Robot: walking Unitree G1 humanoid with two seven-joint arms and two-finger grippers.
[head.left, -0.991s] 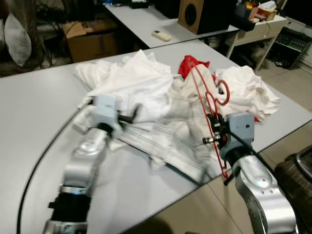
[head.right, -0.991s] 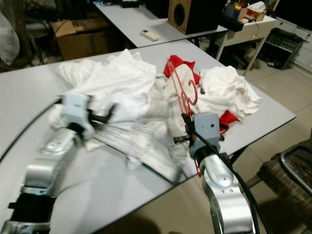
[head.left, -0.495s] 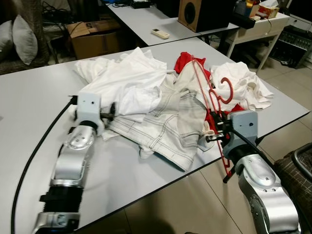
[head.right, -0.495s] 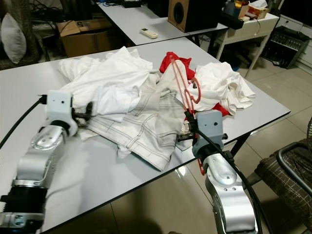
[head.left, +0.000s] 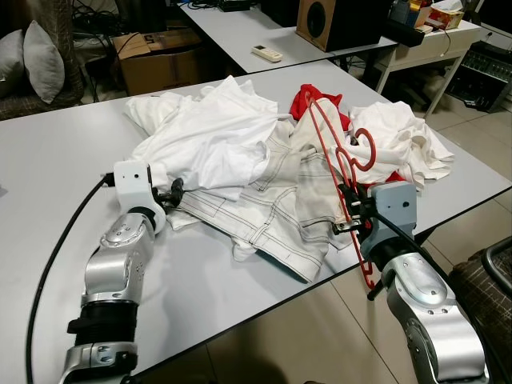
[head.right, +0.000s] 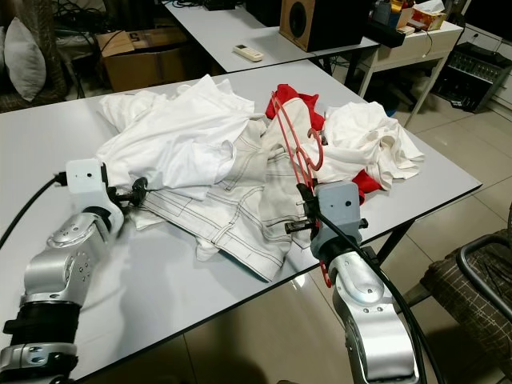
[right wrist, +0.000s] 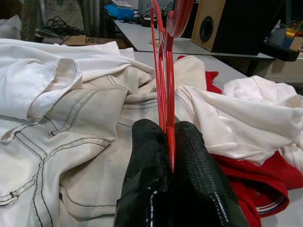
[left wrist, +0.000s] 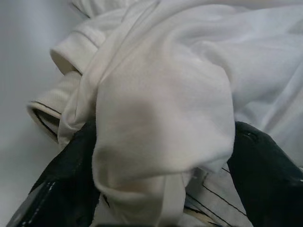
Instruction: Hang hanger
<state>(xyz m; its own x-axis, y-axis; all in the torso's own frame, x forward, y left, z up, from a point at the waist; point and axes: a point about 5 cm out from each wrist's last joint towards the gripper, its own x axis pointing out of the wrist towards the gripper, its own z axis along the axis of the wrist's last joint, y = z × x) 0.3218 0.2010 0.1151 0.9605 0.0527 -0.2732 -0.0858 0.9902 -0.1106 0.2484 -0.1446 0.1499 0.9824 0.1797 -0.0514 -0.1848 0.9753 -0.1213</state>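
A: Where's the hanger (head.left: 336, 152)?

B: Red, held upright over the near right edge of the tabletop (head.left: 48, 184). The right claw (right wrist: 169, 156) has both black fingers pinched tight on its lower wire; the hook curls at the top, above the clothes, and the bottom tip hangs past the tabletop edge.

A: And the left claw (head.left: 174, 192)?

B: Out at the left side of the heap. Its fingers (left wrist: 71, 175) are parted, with a fold of white cloth (left wrist: 161, 109) bunched between them. Whether they are pressing on it or only lying alongside, I can't tell.

A: What's in the heap?

B: White shirts (head.left: 216, 128) at the back left, cream jeans (head.left: 272, 208) with dark stitching spread in the middle and reaching the near edge, a red garment (head.left: 308, 100) behind the hanger, more white cloth to the right.

A: Anything behind?

B: A second table with a remote (head.left: 266, 54) and a speaker (head.left: 332, 20), and a cardboard box (head.left: 156, 60) on the floor.
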